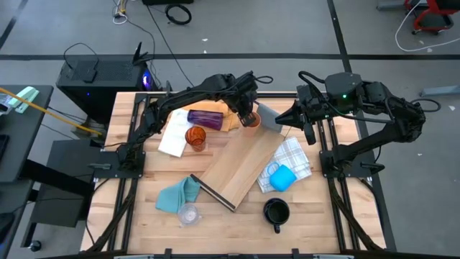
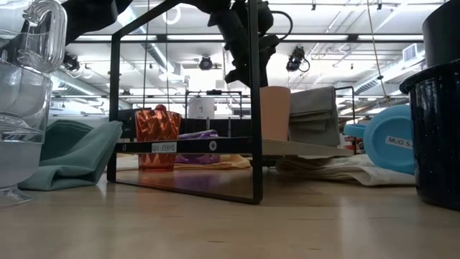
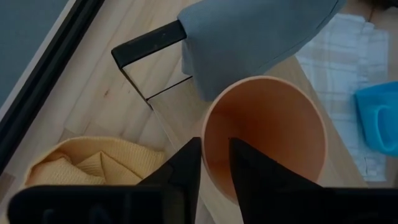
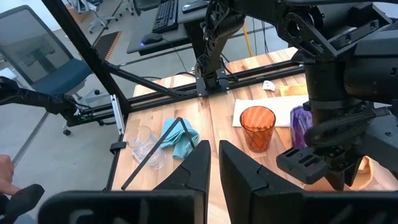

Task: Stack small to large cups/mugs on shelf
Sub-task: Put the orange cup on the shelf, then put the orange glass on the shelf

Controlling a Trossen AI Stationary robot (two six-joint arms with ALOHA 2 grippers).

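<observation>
The tan cup (image 1: pixel 251 121) (image 3: pixel 267 137) stands upright on the far end of the light-wood shelf (image 1: pixel 241 165), beside the grey cloth draped over its end frame (image 1: pixel 267 116). My left gripper (image 1: pixel 249 114) (image 3: pixel 214 146) reaches over from the far left and is part open around the cup's rim. The purple tumbler (image 1: pixel 205 116) lies on its side on a yellow cloth. An amber cup (image 1: pixel 195 137) stands beside a white sheet. A light blue mug (image 1: pixel 282 177) lies on the checked cloth. A dark mug (image 1: pixel 276 211) and clear cups (image 1: pixel 188 214) stand near the front. My right gripper (image 1: pixel 307 129) (image 4: pixel 211 149) hangs shut at the right, holding nothing. My left gripper has the tan cup's rim (image 3: pixel 207 124) between its two fingers on the side nearest the arm, one finger inside the cup and one outside. The fingers slant steeply down from above. The cup stands upright with its base on the shelf board (image 2: pixel 275 137).
The shelf lies askew across the middle of the table, with its black end frame (image 1: pixel 215 194) toward the front. A teal cloth (image 1: pixel 178 194) lies at the front left. The arms' black rails (image 1: pixel 129 165) run along both table sides.
</observation>
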